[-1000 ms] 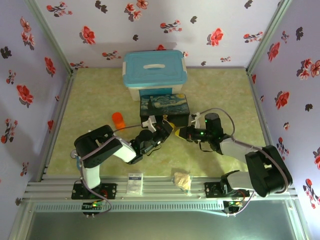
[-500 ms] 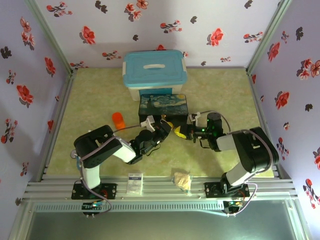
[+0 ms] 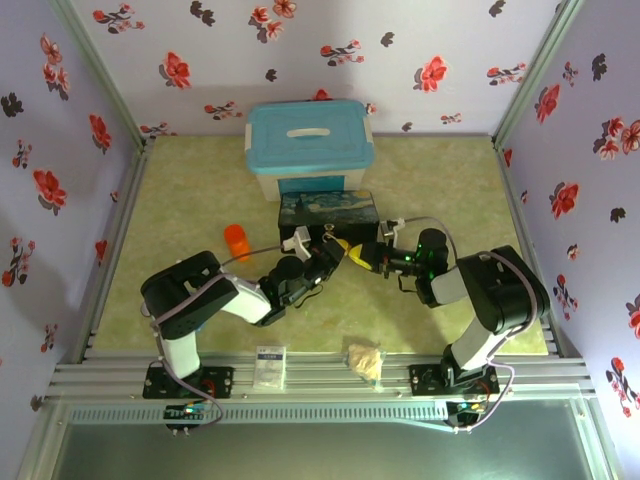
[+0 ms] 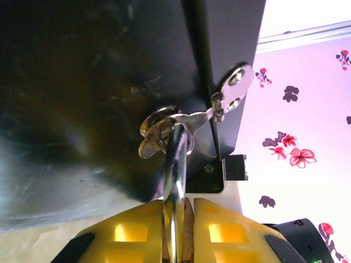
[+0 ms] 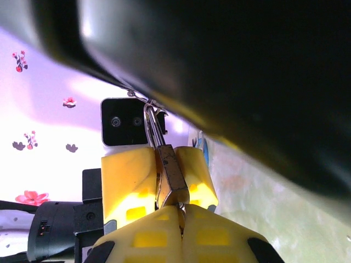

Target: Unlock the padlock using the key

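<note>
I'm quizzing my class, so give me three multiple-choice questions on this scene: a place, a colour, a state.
1. What colour is the bin lid? A) red B) black C) blue
2. Where is the orange cylinder? A) on the bin lid B) left of the painted box C) atop that box
3. How is the padlock? A) threaded through the box's hasp, left claw shut on it B) on the bin lid C) lying beside the orange cylinder

C: it is light blue. B: it stands left of the box. A: its shackle runs from the hasp down between the yellow fingers.

Left gripper (image 4: pixel 178 219), right gripper (image 5: pixel 181 227) apparently clamped, tip-to-tip.
</note>
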### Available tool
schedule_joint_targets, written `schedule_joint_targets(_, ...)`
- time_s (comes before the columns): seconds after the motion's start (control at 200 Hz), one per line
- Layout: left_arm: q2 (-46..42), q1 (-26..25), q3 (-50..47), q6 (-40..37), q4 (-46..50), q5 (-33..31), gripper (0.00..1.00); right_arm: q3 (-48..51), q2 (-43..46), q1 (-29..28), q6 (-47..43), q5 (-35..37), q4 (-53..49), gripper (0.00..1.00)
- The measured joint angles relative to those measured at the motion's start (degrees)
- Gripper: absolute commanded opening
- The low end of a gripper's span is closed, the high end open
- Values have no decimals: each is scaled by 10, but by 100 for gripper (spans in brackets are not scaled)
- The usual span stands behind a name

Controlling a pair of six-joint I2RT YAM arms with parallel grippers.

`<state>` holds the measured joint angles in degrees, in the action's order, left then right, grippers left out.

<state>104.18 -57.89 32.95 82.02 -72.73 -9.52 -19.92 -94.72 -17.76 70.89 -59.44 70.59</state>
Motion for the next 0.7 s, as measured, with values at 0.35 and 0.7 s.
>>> schedule_joint_targets(0.35,0,4,0,5,16,0,0,16,-8,-24,-24,64,25,13)
schedule_joint_targets(0.7,9,0,-2,22,16,23,0,17,181,-66,-207,193,-287,8)
